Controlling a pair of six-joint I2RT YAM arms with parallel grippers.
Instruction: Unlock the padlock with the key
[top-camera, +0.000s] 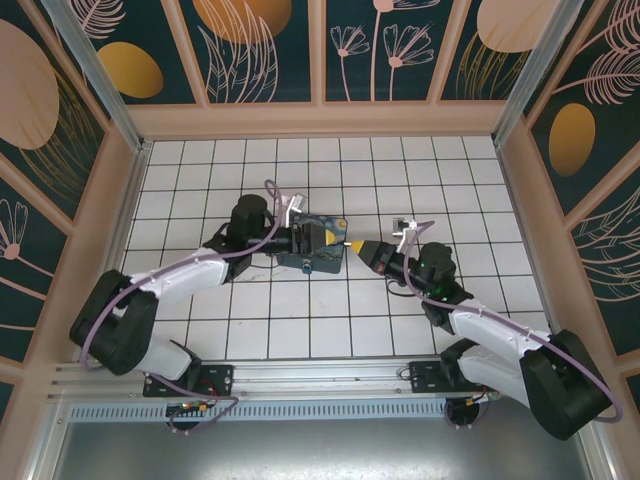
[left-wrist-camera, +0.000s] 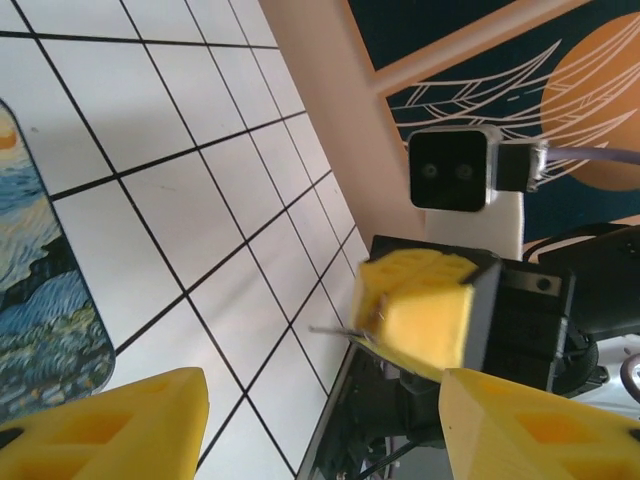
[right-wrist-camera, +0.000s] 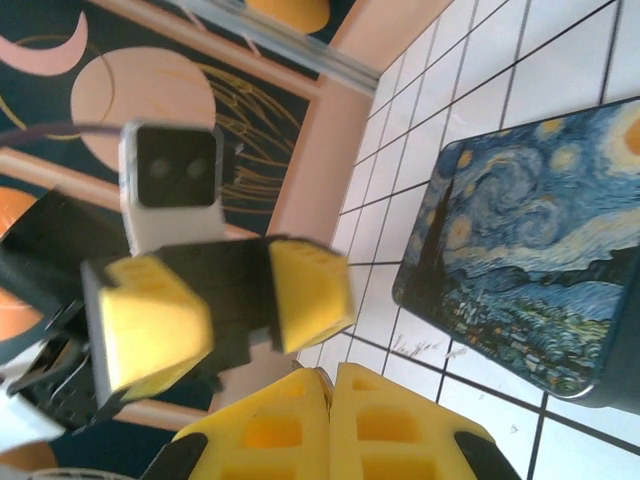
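Right tool (right-wrist-camera: 331, 385) at frame bottom, pads pressed together. Left wrist view, centre: it clamps key (left-wrist-camera: 335, 329), tip poking left. Left tool (left-wrist-camera: 320, 400) spread wide, holding nothing. Padlock not made out; box (right-wrist-camera: 530, 270) at left. Likely best: locate keyhole first, keep key level, advance slowly.

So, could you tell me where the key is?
In the left wrist view, the key sticks out of the shut right gripper, right of the Starry Night box.

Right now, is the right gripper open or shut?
Shut: the right gripper has its fingers pressed together, and the key pokes out between them.
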